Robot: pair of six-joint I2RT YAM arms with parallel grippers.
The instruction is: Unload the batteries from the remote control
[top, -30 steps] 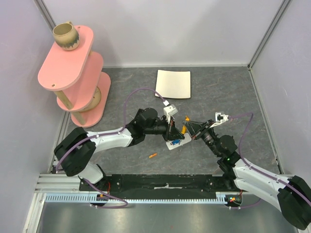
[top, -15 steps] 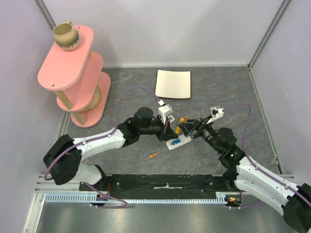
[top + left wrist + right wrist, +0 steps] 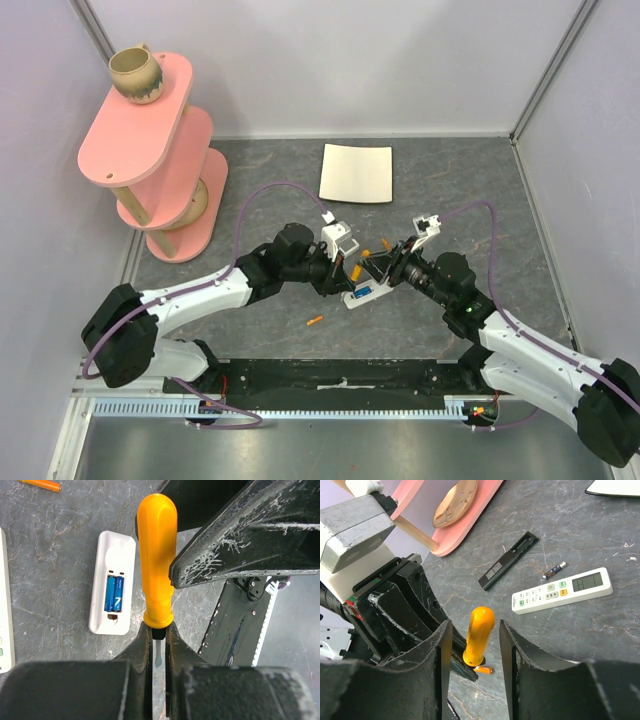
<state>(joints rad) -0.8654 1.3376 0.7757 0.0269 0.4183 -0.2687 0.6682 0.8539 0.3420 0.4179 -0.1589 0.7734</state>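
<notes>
The white remote control (image 3: 112, 580) lies back-up on the grey table, its open bay holding two blue cells (image 3: 115, 593). It also shows in the top view (image 3: 363, 293). One small orange battery (image 3: 314, 321) lies loose on the table and shows in the right wrist view (image 3: 483, 669). My left gripper (image 3: 158, 630) is shut on the metal shaft of an orange-handled screwdriver (image 3: 156, 555), above the table beside the remote. My right gripper (image 3: 475, 625) is open, its jaws on either side of the orange handle (image 3: 479, 632), not touching it.
A second white remote (image 3: 562, 591) lies buttons-up, with a flat black bar (image 3: 509, 560) and a small blue-and-white cell (image 3: 554, 570) beside it. A pink tiered shelf (image 3: 150, 140) with a pot stands at the back left. A white sheet (image 3: 356, 172) lies at the back.
My right gripper has moved left to the left gripper, and its open jaws now flank the screwdriver handle. My left gripper has shifted slightly, still holding the screwdriver.
</notes>
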